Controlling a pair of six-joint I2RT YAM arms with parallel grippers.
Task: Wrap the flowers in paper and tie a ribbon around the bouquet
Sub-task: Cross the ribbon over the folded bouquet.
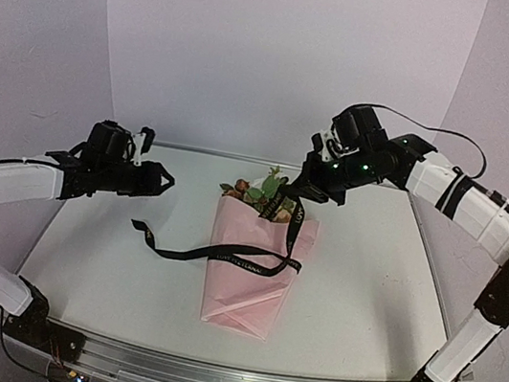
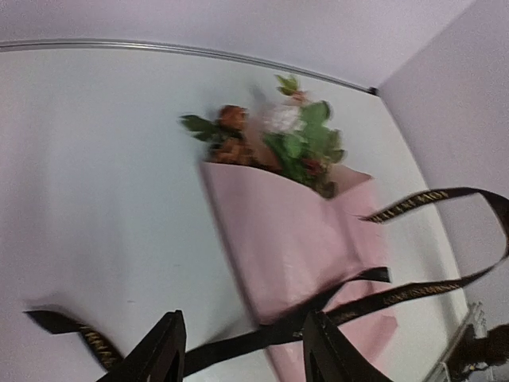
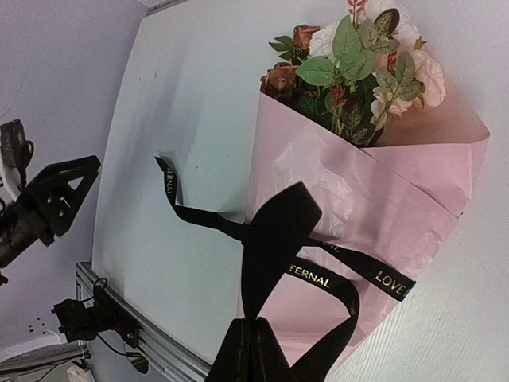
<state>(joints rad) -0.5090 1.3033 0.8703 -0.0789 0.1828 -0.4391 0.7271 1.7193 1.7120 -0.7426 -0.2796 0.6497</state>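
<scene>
The bouquet lies mid-table: a pink paper [image 1: 246,277] cone with the flowers [image 1: 259,195] at its far, wide end. The black ribbon [image 1: 215,257] crosses the cone's middle, and one end trails left on the table. My right gripper [image 1: 304,194] hovers over the flower end, shut on a ribbon strand that rises to it. In the right wrist view the gripper [image 3: 256,326] pinches the ribbon [image 3: 274,231] above the paper [image 3: 366,199] and flowers [image 3: 350,64]. My left gripper [image 1: 167,180] hangs left of the bouquet, open and empty. Its wrist view shows the gripper [image 2: 246,342] above the ribbon [image 2: 429,290] and paper [image 2: 286,239].
The white table [image 1: 98,263] ends in a metal rail [image 1: 206,377] at the near edge, where both arm bases are bolted. Pale walls close in the back and both sides. The right arm's cable [image 1: 438,133] loops above its wrist.
</scene>
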